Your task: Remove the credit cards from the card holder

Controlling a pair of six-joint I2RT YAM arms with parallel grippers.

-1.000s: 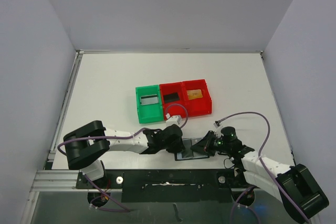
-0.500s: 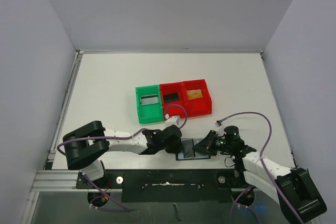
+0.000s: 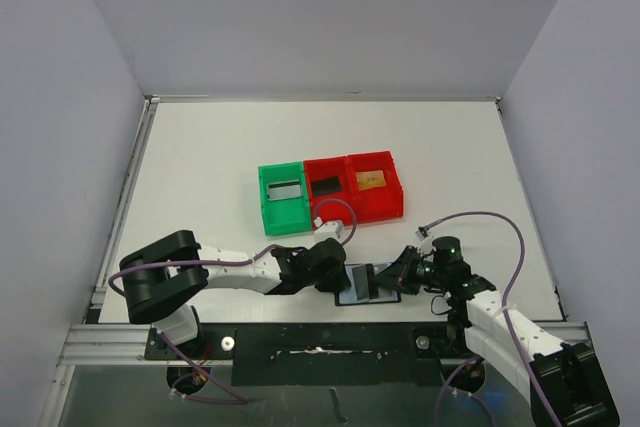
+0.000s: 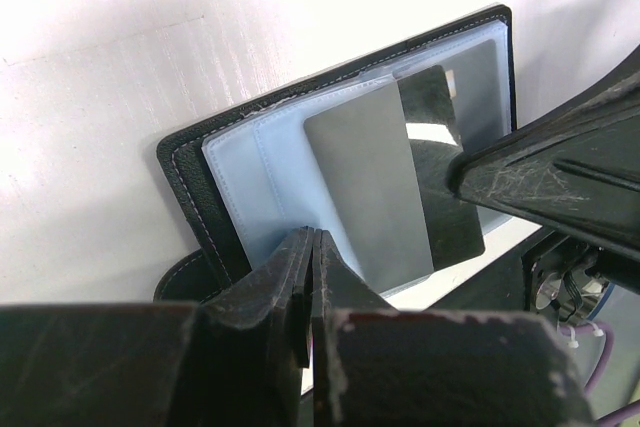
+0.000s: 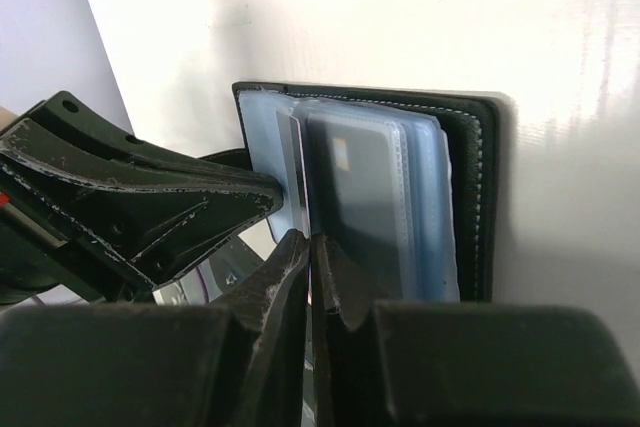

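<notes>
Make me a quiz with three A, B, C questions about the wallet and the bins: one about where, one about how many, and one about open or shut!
1. Where is the wallet?
A in a bin
B on the table, between the left gripper and right gripper
C on top of an arm

2. How many red bins are there?
A one
B two
C three

3. The wallet is:
A open
B folded shut
C rolled up

Answers:
1 B: it lies flat on the table between the two tips.
2 B: two red ones stand beside one green bin.
3 A: its blue-grey pockets show.
</notes>
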